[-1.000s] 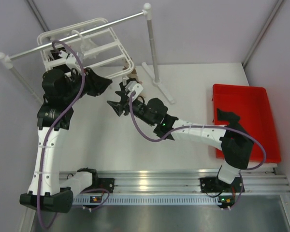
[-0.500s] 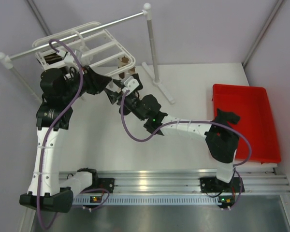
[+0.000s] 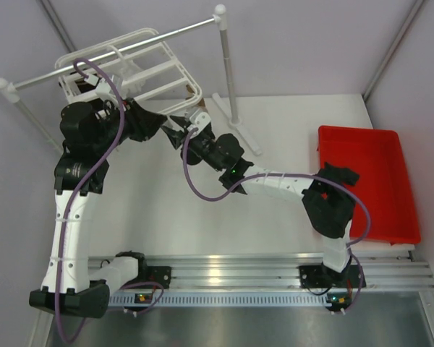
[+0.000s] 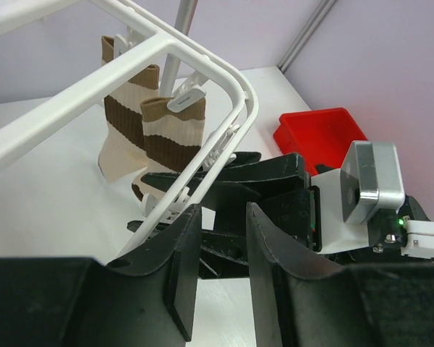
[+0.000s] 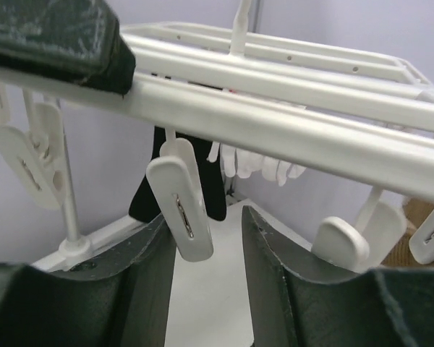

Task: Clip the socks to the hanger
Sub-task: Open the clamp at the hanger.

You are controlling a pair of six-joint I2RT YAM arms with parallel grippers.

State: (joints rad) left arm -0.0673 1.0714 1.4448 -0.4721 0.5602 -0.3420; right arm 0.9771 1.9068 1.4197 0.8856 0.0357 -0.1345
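Observation:
The white hanger (image 3: 166,72) hangs tilted at the back left. In the left wrist view the cream sock with brown bands (image 4: 126,130) hangs from clips on the hanger's corner (image 4: 202,65). In the right wrist view the black sock (image 5: 215,189) hangs under the hanger's bars (image 5: 275,108). My left gripper (image 3: 159,124) is open and empty (image 4: 220,213), with one finger against the hanger's edge. My right gripper (image 3: 175,126) is open under the front edge (image 5: 206,217), with a dangling white clip (image 5: 182,202) between its fingers, close to the left one.
A grey metal rail with white ball ends (image 3: 116,50) crosses above the hanger, and its post (image 3: 230,94) stands just right of my grippers. A red bin (image 3: 376,181) sits at the right. The two grippers nearly touch each other.
My right gripper has moved toward the back, in under the hanger's front edge beside the left gripper. The hanger has swung a little; the cream sock still shows from above.

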